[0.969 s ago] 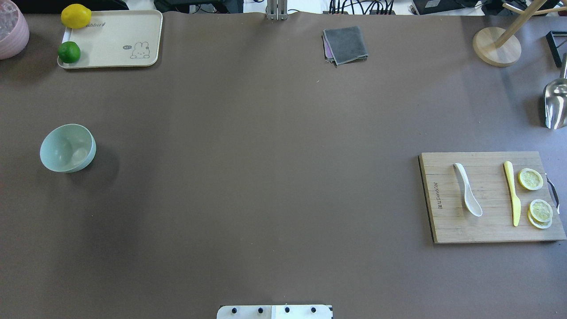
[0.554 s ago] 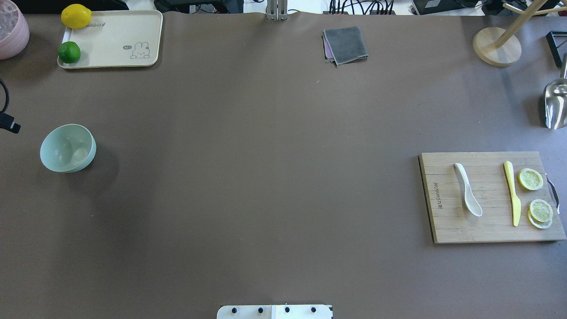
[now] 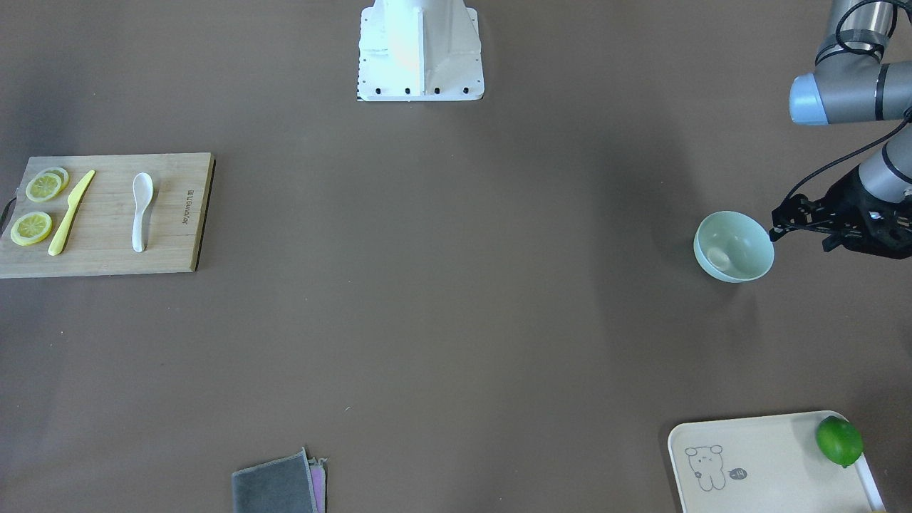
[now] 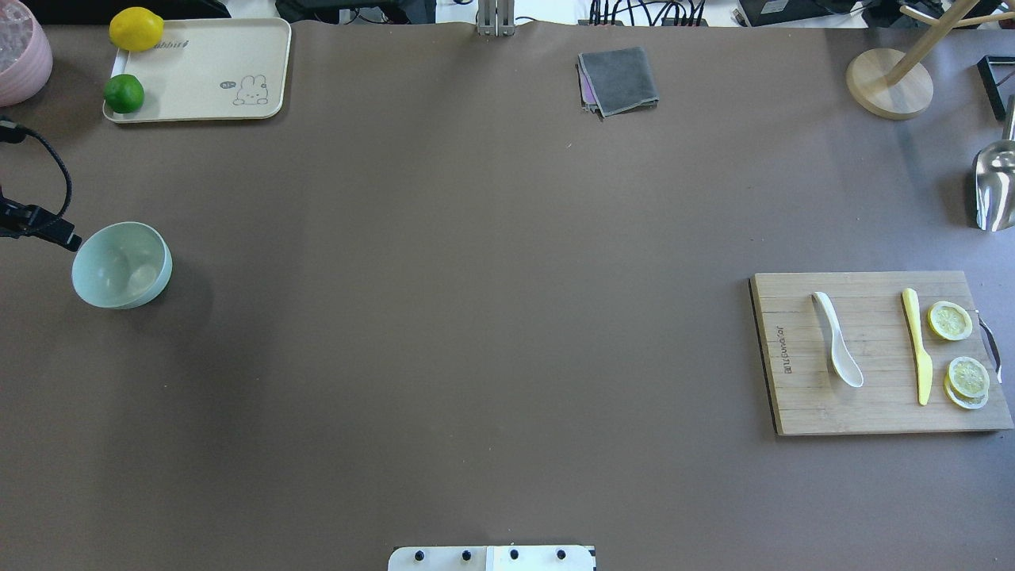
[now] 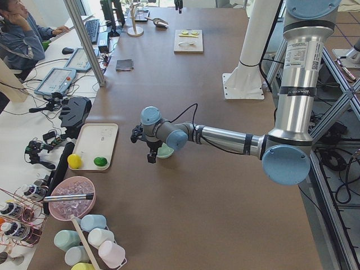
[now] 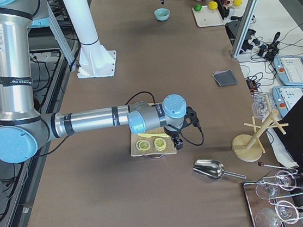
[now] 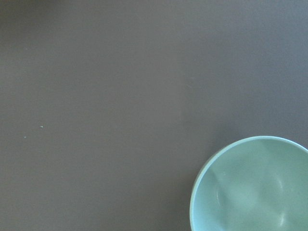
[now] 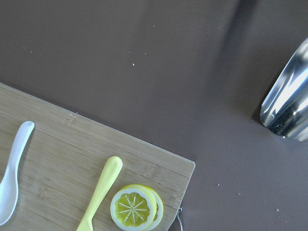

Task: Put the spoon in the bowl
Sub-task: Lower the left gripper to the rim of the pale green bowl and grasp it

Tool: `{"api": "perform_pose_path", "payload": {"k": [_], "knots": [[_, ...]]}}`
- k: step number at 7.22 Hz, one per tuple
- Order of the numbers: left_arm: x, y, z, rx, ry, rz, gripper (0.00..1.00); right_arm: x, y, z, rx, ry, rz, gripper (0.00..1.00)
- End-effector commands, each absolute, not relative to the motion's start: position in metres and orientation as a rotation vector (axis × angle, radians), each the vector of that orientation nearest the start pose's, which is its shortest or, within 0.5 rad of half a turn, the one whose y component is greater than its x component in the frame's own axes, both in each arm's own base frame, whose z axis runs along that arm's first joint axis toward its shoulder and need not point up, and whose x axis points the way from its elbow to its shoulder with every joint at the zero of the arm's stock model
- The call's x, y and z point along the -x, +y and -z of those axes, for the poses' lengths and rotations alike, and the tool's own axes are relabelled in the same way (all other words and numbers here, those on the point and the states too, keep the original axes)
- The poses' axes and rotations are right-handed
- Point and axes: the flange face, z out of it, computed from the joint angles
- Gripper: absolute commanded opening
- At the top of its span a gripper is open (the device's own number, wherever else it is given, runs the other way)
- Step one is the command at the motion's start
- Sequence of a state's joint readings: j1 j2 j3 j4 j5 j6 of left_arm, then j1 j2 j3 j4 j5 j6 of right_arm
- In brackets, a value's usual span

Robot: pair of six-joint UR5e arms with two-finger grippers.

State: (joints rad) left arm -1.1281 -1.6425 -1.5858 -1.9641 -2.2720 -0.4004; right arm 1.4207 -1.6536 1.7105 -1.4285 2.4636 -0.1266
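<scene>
Left gripper (image 5: 150,153) hangs just beside the bowl (image 4: 120,266), on its outer side, towards the table edge. Its jaws are wide open, though its wrist camera shows no fingers at all. Nothing appears to be in it.

Right gripper (image 6: 176,141) shows only in the two side views, well above the far end of the cutting board (image 4: 793,412). I can't tell whether it's wide or narrow. Its wrist camera shows no fingers either.

Progress: effectively nothing done.
- The spoon (image 4: 836,349) lies flat on the board, not gripped, scoop towards the robot and handle away. It sits apart from the yellow knife (image 4: 917,349), with the lemon slices (image 4: 950,320) beyond that.
- The bowl is upright at the opposite end of the table, well apart from the spoon.
- Left to do: pick the spoon, get it across the table, release it in the bowl. Given that gap, you're likely looking at a hand-over or moving the bowl closer. That's my read, not something shown.

Hard to see:
- The right wrist view cuts the spoon off at the frame's left edge, but the handle and most of its scoop show. The metal scoop (image 8: 288,101) is clipped at the right edge.
- The left wrist view catches only an arc of the bowl in the bottom-right corner.
- There's a pale patch inside the bowl; probably glare or the base, and it can't be resolved further.
</scene>
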Motion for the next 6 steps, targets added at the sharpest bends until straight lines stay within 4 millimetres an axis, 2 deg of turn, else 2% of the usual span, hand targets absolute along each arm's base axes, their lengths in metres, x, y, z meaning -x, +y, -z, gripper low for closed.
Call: {"api": "perform_pose_path", "payload": {"k": [1,2,5,6], "knots": [[-0.181,-0.523,-0.587,-0.144,0.822,-0.226,0.87,0.016,-0.470,-0.606,-0.173,-0.897,0.348,1.00],[-0.184,-0.522,-0.589,-0.139,0.821,-0.230,0.77,0.016,-0.470,-0.606,-0.173,-0.895,0.348,1.00],[-0.193,-0.519,-0.590,-0.126,0.825,-0.228,0.70,0.017,-0.469,-0.609,-0.167,-0.896,0.347,1.00],[-0.197,-0.518,-0.590,-0.123,0.826,-0.232,0.63,0.017,-0.468,-0.609,-0.165,-0.897,0.346,1.00]]}}
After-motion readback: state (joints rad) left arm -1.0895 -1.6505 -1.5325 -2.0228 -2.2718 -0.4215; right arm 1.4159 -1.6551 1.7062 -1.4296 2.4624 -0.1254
